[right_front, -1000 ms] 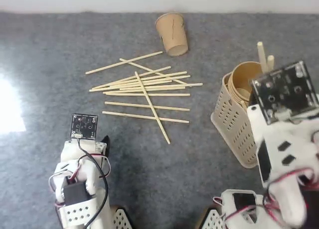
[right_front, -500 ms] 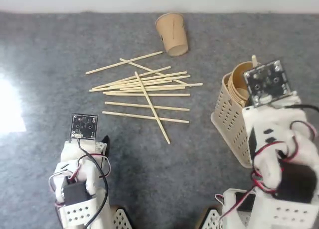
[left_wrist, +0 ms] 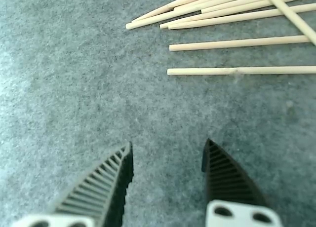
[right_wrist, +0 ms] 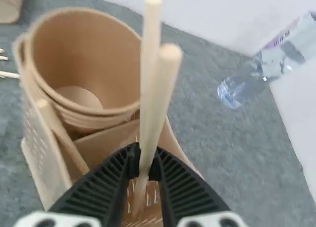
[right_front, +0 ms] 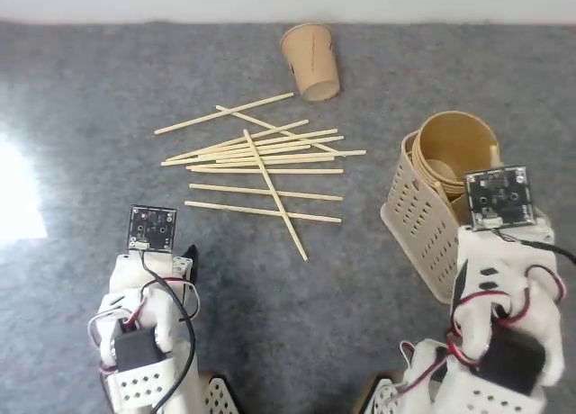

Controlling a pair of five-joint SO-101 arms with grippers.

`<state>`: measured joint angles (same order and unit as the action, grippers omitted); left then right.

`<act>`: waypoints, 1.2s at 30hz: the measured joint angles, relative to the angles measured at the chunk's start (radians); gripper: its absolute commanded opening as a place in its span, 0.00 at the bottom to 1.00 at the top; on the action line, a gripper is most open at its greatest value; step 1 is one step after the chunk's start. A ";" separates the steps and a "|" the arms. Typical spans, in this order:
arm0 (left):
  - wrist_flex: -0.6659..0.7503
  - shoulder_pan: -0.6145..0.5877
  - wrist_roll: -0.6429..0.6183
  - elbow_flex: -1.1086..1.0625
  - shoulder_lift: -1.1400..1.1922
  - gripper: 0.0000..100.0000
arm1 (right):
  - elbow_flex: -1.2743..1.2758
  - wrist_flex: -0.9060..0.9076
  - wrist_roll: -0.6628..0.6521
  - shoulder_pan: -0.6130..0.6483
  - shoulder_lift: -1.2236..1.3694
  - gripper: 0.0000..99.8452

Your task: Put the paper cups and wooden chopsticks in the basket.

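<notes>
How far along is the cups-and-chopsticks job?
Done: nested brown paper cups sit in the beige perforated plastic basket, with a single wooden stick leaning beside them. In hand: right gripper is shut on two wooden chopsticks at the basket. Left: one tipped paper cup and roughly a dozen loose chopsticks on the grey carpet; left gripper is open and empty.

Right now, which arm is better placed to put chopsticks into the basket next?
The right, probably. The right gripper is shut on two chopsticks at the edge of the basket, beside the stacked paper cups. The left gripper is open and empty over the mat, short of the loose chopsticks.
</notes>
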<state>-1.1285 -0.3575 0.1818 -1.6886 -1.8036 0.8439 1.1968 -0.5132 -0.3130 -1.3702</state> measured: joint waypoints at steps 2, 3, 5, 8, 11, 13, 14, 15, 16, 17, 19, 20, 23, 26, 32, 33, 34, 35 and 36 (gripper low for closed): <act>0.000 0.000 0.000 0.000 0.000 0.22 | 0.026 -0.002 0.000 -0.011 -0.017 0.11; 0.000 0.000 0.000 0.000 0.000 0.22 | 0.031 -0.002 0.005 -0.014 -0.034 0.15; 0.000 0.000 0.000 0.000 0.000 0.22 | 0.038 -0.005 0.031 -0.021 -0.074 0.19; 0.000 0.000 0.000 0.000 0.000 0.22 | 0.038 -0.005 0.051 -0.035 -0.101 0.19; 0.000 0.000 0.000 0.000 0.000 0.22 | 0.043 -0.005 0.055 -0.038 -0.155 0.19; 0.000 0.000 0.000 0.000 0.000 0.22 | 0.044 -0.005 0.055 -0.038 -0.172 0.19; 0.000 0.000 0.000 0.000 0.000 0.22 | 0.044 -0.005 0.055 -0.038 -0.184 0.19; 0.000 0.000 0.000 0.000 0.000 0.22 | 0.044 -0.005 0.055 -0.038 -0.193 0.19; 0.000 0.000 0.000 0.000 0.000 0.22 | 0.044 -0.005 0.055 -0.038 -0.203 0.19; 0.000 0.000 0.000 0.000 0.000 0.22 | 0.044 -0.005 0.055 -0.035 -0.206 0.19; 0.000 0.000 0.000 0.000 0.000 0.22 | 0.037 -0.002 0.055 0.002 -0.207 0.19; 0.000 0.000 0.000 0.000 0.000 0.22 | 0.031 0.012 0.055 0.026 -0.207 0.19; 0.000 0.000 0.000 0.000 0.000 0.22 | 0.011 0.072 0.023 0.127 -0.206 0.19; 0.000 0.000 0.000 0.000 0.000 0.22 | 0.003 0.155 -0.025 0.258 -0.181 0.19; 0.012 0.087 0.000 0.000 0.000 0.22 | -0.009 0.307 -0.068 0.529 -0.110 0.19; 0.025 0.112 0.000 0.000 -0.002 0.22 | -0.009 0.334 -0.069 0.577 -0.097 0.19; 0.041 0.129 0.000 0.006 -0.002 0.22 | -0.006 0.354 -0.069 0.626 -0.078 0.19; 0.057 0.137 0.000 0.025 -0.002 0.22 | -0.006 0.368 -0.069 0.672 -0.060 0.19; 0.069 0.143 0.000 0.052 -0.002 0.22 | -0.003 0.374 -0.071 0.720 -0.052 0.19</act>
<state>-1.0595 -0.2148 0.1818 -1.6364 -1.8052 0.8408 1.5712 -0.5838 0.4066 -1.4223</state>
